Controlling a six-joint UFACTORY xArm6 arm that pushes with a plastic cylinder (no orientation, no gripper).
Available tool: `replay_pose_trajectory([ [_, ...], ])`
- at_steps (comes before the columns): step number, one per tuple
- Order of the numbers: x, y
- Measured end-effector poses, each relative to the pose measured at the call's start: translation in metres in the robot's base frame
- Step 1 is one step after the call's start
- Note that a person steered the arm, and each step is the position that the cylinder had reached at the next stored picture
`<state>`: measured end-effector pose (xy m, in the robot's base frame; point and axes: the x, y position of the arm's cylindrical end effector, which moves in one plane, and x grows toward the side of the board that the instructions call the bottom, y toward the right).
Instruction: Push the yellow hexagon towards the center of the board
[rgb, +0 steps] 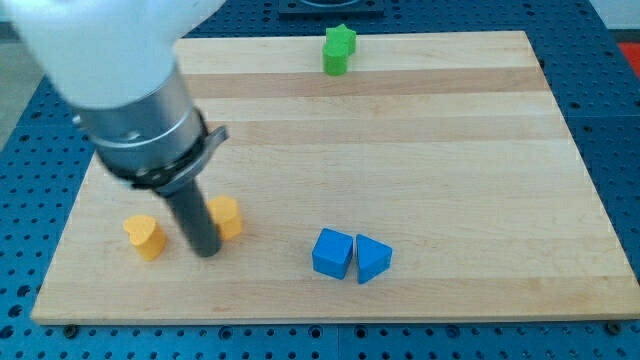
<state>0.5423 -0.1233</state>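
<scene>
Two yellow blocks sit at the view's lower left of the wooden board (420, 150). One yellow block (228, 216) is partly hidden behind my rod; its shape is hard to make out, possibly the hexagon. The other yellow block (145, 236) looks heart-shaped. My tip (207, 250) rests on the board between them, touching or nearly touching the left side of the right-hand yellow block. The arm's white and grey body covers the view's upper left.
A blue cube (332, 253) and a blue triangular block (372, 259) sit side by side at the bottom centre. A green star block (339, 48) stands at the board's top edge. Blue perforated table surrounds the board.
</scene>
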Motion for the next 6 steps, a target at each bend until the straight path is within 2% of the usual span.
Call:
replay_pose_trajectory([
  [1, -0.029, 0.026],
  [2, -0.037, 0.015],
  [3, -0.025, -0.018],
  [4, -0.047, -0.031],
  [5, -0.068, 0.003],
  [6, -0.073, 0.074],
])
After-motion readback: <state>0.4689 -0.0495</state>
